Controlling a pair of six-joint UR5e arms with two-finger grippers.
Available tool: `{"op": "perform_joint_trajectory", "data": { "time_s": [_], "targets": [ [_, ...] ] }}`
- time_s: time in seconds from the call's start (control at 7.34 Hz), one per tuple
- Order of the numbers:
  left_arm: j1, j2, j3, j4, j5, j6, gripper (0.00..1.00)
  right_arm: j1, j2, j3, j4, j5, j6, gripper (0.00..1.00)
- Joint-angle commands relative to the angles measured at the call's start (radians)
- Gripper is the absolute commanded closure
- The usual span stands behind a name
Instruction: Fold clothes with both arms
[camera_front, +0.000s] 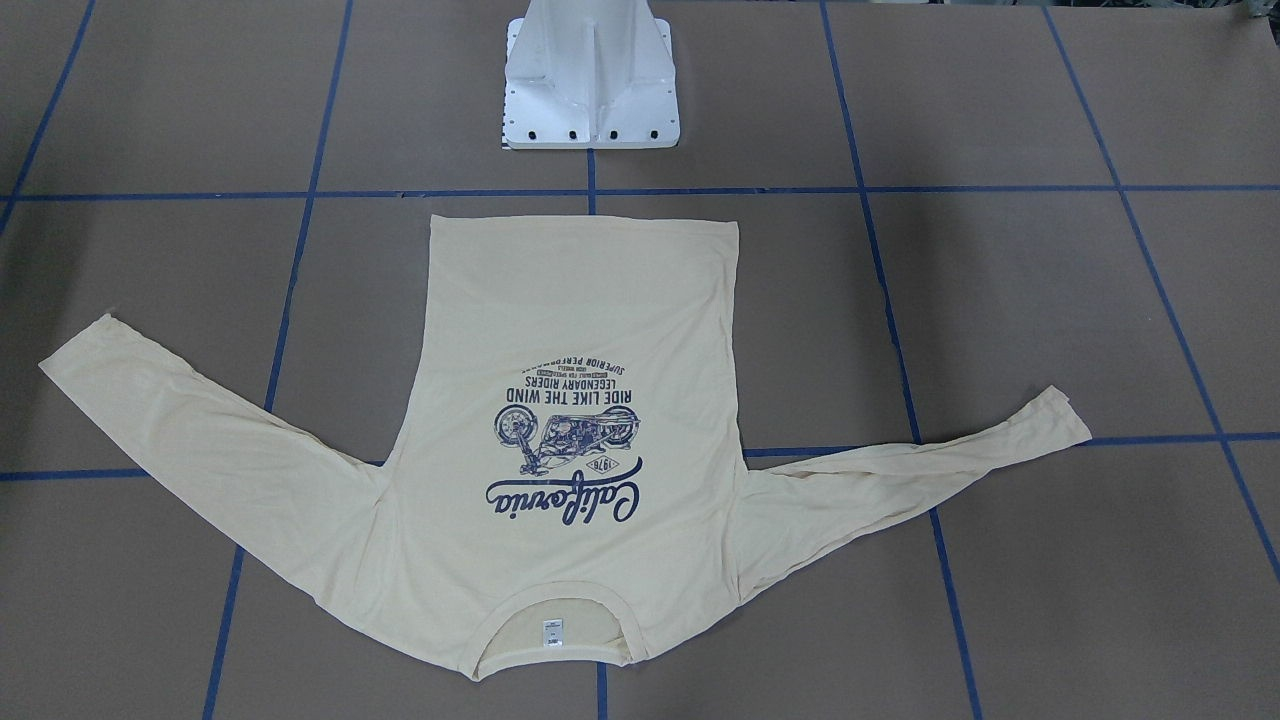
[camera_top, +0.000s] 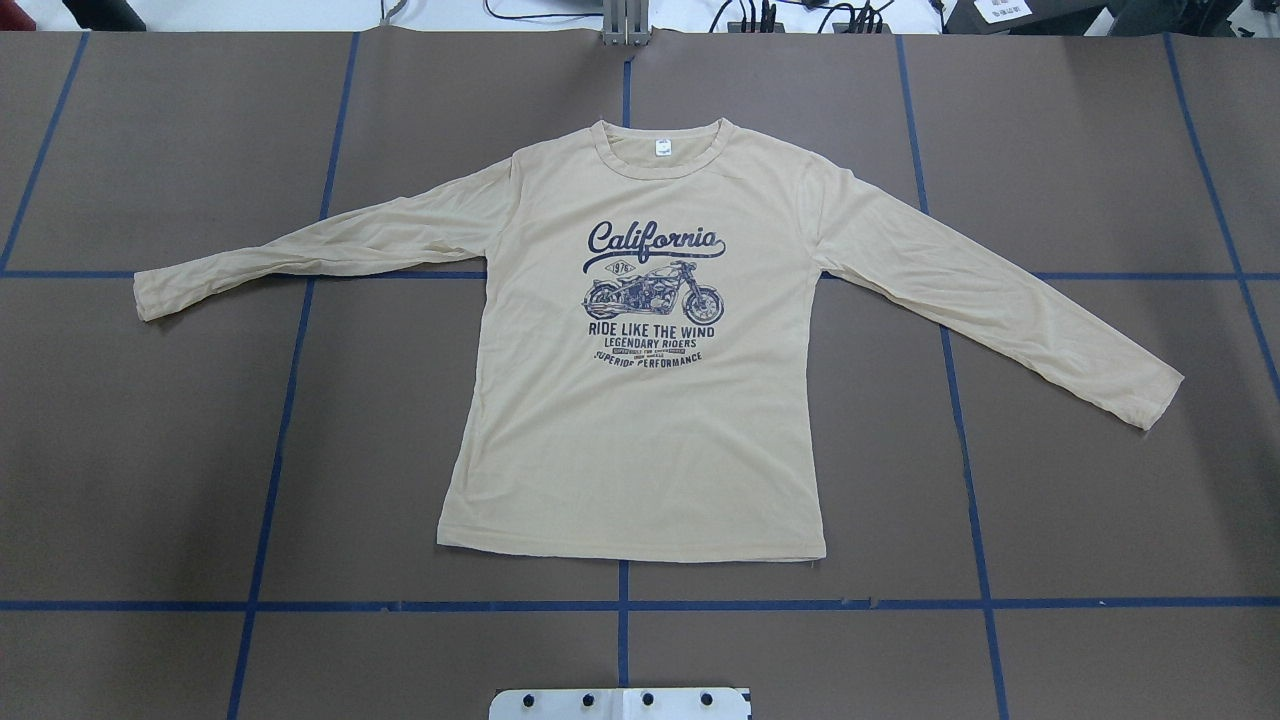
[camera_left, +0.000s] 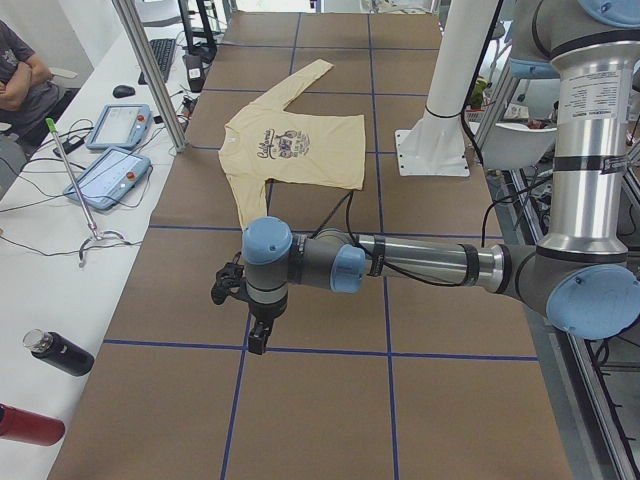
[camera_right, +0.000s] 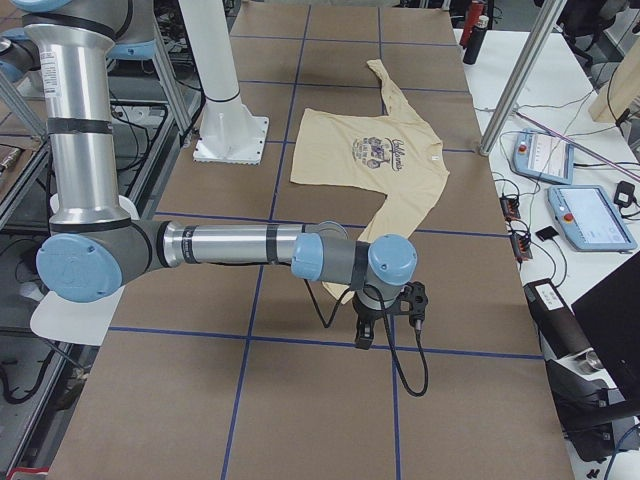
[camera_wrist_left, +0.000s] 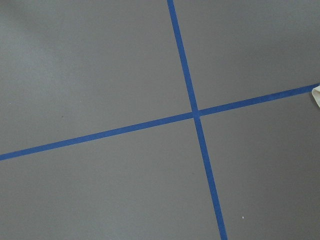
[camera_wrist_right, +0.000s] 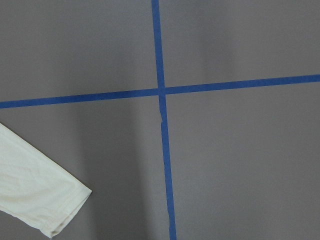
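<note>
Overhead exterior: shirt (camera_top: 640, 430) lies flat, print up, on the tabletop (camera_top: 150, 450). Hanging over it, left claw (camera_left: 257, 342) and right claw (camera_right: 363, 338), can't tell if released or clenched

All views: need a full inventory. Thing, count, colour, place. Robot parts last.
shirt: 1, pale cream-yellow with navy print, flat and print-up mid-table, sleeves spread, collar away from the robot
table: 1, brown with a blue tape grid
pedestal: 1, white, on the table's robot side, apart from the hem
tablets: 2, light blue-grey, on the white side bench
black bottle: 1, same bench
red bottle: 1, beside the black one
person: 1, dark top, arms folded, behind the bench
left arm: 1, silver-grey with blue caps, over bare table
left gripper: 1, black, pointing down, state unclear
right arm: 1, same colours, over bare table
right gripper: 1, black, pointing down, state unclear
</note>
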Motion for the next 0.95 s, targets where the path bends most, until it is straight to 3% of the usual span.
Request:
{"op": "perform_joint_trajectory", "data": {
  "time_s": [0.0,0.41,0.82],
  "targets": [
    [0.0,-0.001,-0.007,-0.001,0.0,-0.001,0.0,0.002,0.005,0.009,0.001,0.0,0.003,0.0],
    [0.003,-0.066,-0.022,-0.015,-0.008,0.002,0.0,0.0,0.04,0.028,0.036,-0.003,-0.001,0.0],
    [0.024,-0.107,0.028,-0.084,-0.005,-0.019,0.0,-0.08,0.021,0.009,0.257,-0.002,0.001,0.0]
  ]
}}
